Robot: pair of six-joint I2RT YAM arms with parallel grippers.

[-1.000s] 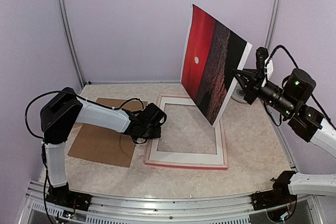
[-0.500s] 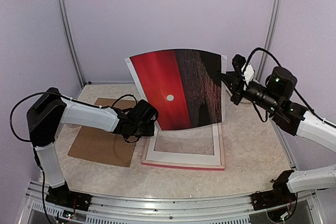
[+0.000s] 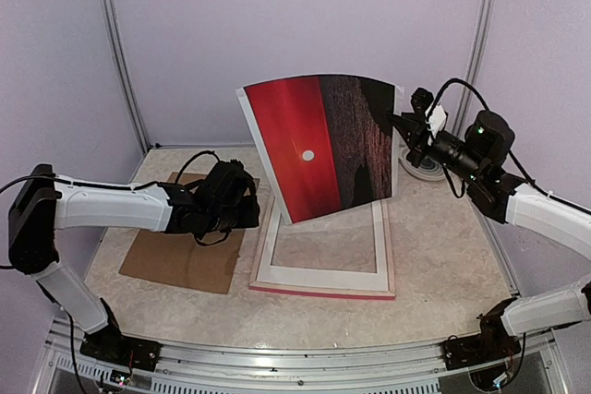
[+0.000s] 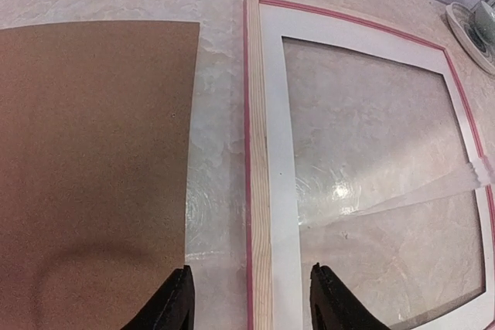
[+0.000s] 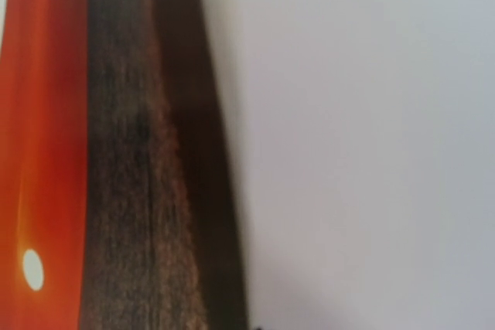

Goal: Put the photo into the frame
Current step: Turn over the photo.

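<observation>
The photo (image 3: 319,149), a red sunset with a small white sun, stands upright over the far part of the frame, picture side toward the camera and slightly bowed. My right gripper (image 3: 399,125) is shut on its upper right edge; in the right wrist view the photo (image 5: 116,152) fills the left half. The frame (image 3: 319,291) lies flat, pale wood back up, with a pink rim and a white mat inside. My left gripper (image 3: 247,207) hovers open at the frame's left rail (image 4: 259,152), its fingertips (image 4: 182,303) astride the rail, holding nothing.
A brown backing board (image 3: 175,256) lies flat left of the frame, also under the left gripper's view as the board (image 4: 85,152). A round white object (image 3: 420,169) sits at the back right. Purple walls close in on three sides.
The right arm swung the photo round to face the camera and lowered it toward the frame. The left arm drew back to the left and its jaws opened.
</observation>
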